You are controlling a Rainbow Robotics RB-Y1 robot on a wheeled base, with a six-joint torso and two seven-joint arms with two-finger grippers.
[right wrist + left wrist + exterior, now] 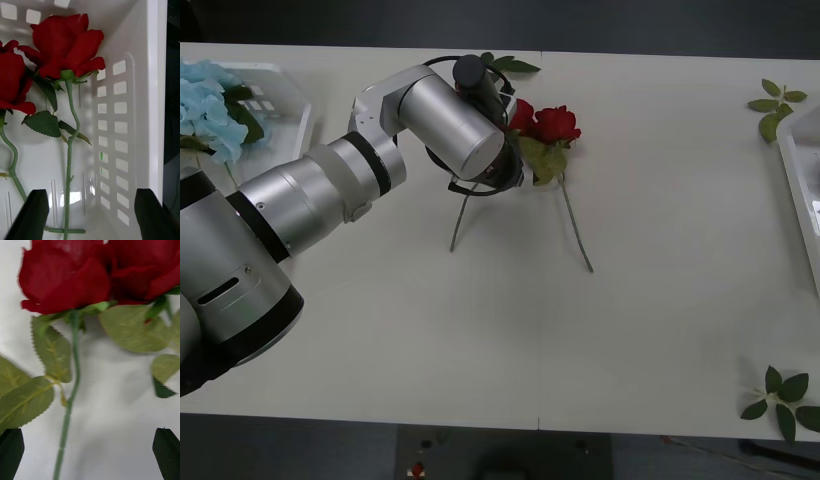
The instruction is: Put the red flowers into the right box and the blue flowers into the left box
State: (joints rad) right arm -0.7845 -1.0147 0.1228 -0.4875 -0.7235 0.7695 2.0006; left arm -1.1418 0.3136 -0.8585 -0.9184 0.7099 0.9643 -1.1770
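White table (640, 340) runs across the front view. The left arm reaches forward over its middle, and its wrist covers the left gripper, which sits above two red flowers (552, 124). These two roses lie on the bare table with their heads side by side and touching; their thin stems run back toward the robot and spread apart. The blue flowers (208, 108) lie in the left box (292, 110) at the far left corner. The rim of the right box (798, 190) shows at the right edge. Loose leaf sprigs (775, 106) lie near that rim, near the front right corner, and one more just behind the arm's wrist.

In the right wrist view, the right gripper (90, 213) hangs inside a white box with slotted sides. Its two black fingertips (32, 213) stand wide apart and hold nothing. Two more red roses lie on the box floor, heads near the far slotted wall, stems running back toward the gripper.

In the left wrist view, the left gripper (89, 452) is spread wide, one black fingertip (167, 450) at each corner, gripping nothing. A rose stem lies on the table between the fingertips. Both rose heads are close ahead, with green leaves to either side.
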